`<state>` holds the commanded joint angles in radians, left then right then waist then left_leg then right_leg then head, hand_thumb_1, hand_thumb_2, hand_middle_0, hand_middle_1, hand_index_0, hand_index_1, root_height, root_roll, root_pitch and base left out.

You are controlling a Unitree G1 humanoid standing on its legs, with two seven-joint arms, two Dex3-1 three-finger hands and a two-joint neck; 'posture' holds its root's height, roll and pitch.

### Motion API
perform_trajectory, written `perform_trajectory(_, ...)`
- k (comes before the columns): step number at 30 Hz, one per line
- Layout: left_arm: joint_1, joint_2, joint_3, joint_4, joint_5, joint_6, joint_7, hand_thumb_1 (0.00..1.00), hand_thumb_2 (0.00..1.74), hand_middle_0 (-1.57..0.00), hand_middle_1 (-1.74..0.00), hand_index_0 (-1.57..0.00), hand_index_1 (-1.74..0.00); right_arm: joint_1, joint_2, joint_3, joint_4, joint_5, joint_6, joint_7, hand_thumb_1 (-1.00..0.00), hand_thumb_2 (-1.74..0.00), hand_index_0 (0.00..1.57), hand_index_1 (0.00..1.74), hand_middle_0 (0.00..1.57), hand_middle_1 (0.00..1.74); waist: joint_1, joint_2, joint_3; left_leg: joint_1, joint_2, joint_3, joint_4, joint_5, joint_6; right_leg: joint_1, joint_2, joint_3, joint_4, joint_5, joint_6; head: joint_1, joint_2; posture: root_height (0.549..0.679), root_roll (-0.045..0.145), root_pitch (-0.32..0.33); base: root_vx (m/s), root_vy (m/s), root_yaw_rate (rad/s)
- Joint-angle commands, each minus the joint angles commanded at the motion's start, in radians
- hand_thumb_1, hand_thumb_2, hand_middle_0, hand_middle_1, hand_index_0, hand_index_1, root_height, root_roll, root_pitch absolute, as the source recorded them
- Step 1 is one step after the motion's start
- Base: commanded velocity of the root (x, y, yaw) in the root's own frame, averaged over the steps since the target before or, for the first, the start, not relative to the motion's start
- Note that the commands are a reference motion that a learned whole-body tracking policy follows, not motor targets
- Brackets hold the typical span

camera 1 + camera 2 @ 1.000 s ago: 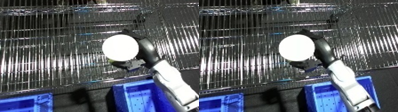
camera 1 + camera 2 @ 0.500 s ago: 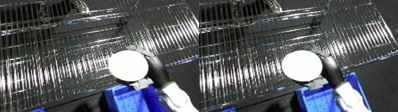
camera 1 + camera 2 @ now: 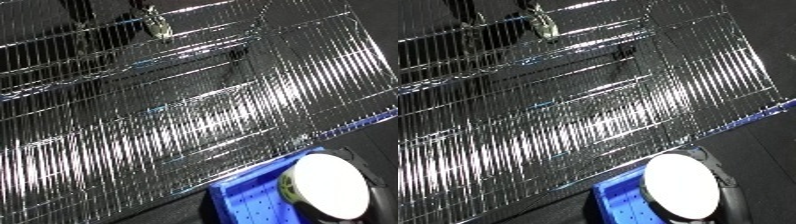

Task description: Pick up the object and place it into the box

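Over the last second the right hand (image 3: 728, 192) had carried the white round object (image 3: 680, 186) down off the wire shelf (image 3: 576, 115) and the view had swung with it. Its dark fingers were curled round the object's far edge, and the object hung over the blue bin (image 3: 620, 202), just below the hand. In my judgement, the object still had to be lowered into the bin and released. The left hand was out of view.

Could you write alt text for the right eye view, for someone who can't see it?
A black robot hand holds a round white object above a blue bin at the bottom of the frame. Shiny wire shelving fills the rest.
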<state>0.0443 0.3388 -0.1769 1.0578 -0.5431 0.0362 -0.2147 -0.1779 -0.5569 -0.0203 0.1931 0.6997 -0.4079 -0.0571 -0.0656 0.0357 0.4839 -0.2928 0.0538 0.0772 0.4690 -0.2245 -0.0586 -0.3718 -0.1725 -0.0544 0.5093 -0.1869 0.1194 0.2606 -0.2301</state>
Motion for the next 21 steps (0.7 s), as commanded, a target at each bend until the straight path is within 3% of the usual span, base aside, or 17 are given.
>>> perform_trajectory(5,-0.003,0.006,-0.002,0.024,-0.003,-0.002,-0.004,0.00,0.00,0.00,0.00,0.00,0.00,0.038,0.013,-0.025,0.168,0.117,-0.011,0.062,-0.95,-1.65,1.49,1.65,1.49,1.65,-0.008,-0.002,-0.007,0.030,0.001,0.005,-0.009,-0.002,-0.0014,0.036,-0.0028,-0.002,-0.028,0.006,-0.0019,0.055,-0.073,0.663,0.065,0.042,-0.024,-0.020,-0.040)
perform_trajectory(9,-0.014,0.011,-0.013,0.031,-0.010,0.011,-0.012,0.00,0.00,0.00,0.00,0.00,0.00,0.049,0.005,-0.034,0.319,0.160,-0.007,0.089,-0.75,-1.30,1.18,1.30,1.18,1.30,-0.006,0.009,0.004,0.030,-0.004,0.002,0.007,-0.008,-0.0004,0.041,-0.0057,-0.001,-0.023,0.005,-0.0101,0.102,-0.120,0.664,0.071,0.032,-0.031,0.010,-0.021)
perform_trajectory(14,-0.043,0.019,-0.046,0.043,-0.017,0.016,-0.027,0.00,0.00,0.00,0.00,0.00,0.00,0.011,-0.001,-0.019,0.508,0.204,0.007,0.117,-0.50,-0.87,0.79,0.87,0.79,0.87,0.008,0.026,0.021,0.012,-0.013,-0.007,0.020,-0.004,0.0025,0.025,-0.0032,0.000,-0.009,0.004,-0.0193,0.149,-0.146,0.663,0.075,0.032,-0.060,-0.013,0.026)
perform_trajectory(21,-0.063,0.028,-0.077,0.044,-0.022,0.019,-0.030,0.00,0.00,0.00,0.00,0.00,0.00,-0.097,-0.038,0.003,0.737,0.214,0.004,0.153,-0.15,-0.26,0.24,0.26,0.24,0.26,0.030,0.046,0.028,-0.010,-0.026,-0.021,0.030,0.002,0.0042,0.007,0.0000,-0.006,0.011,-0.003,-0.0275,0.196,-0.154,0.662,0.080,0.034,-0.042,-0.025,0.051)
